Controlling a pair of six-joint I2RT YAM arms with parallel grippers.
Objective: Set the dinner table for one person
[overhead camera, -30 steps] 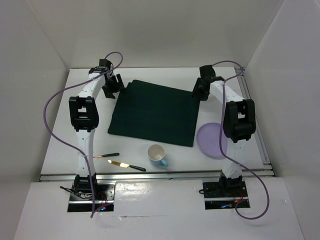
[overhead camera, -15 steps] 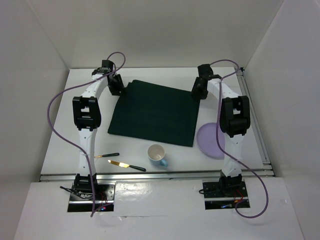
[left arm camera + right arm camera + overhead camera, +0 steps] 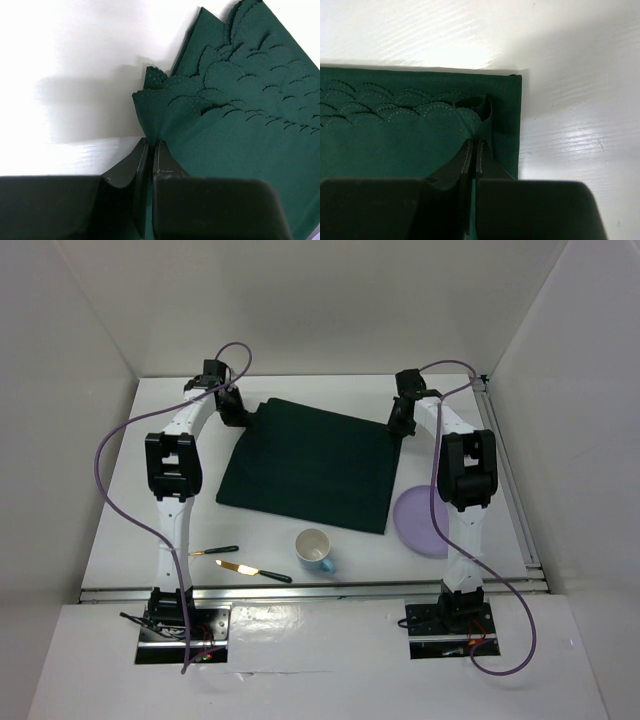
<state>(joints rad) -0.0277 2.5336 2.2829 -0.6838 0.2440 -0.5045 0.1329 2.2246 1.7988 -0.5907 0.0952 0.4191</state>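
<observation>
A dark green cloth mat (image 3: 310, 465) lies folded on the white dinner table (image 3: 150, 520). My left gripper (image 3: 237, 412) is shut on the mat's far left corner, and the scalloped green cloth (image 3: 200, 100) bunches up between its jaws (image 3: 150, 145). At the far right corner my right gripper (image 3: 401, 425) is shut on the cloth (image 3: 395, 130) too, pinching a small fold (image 3: 472, 142). A lilac plate (image 3: 420, 522), a white and blue cup (image 3: 315, 549), a fork (image 3: 212, 551) and a gold-bladed knife (image 3: 252, 570) lie on the table nearer the arm bases.
White walls close in the table on three sides. A metal rail (image 3: 508, 480) runs along the right edge and another along the near edge (image 3: 310, 589). Purple cables (image 3: 110, 480) loop off both arms.
Both grippers moved down onto the far corners of the mat and went from open to shut on the cloth. The plate, cup and cutlery have not moved.
</observation>
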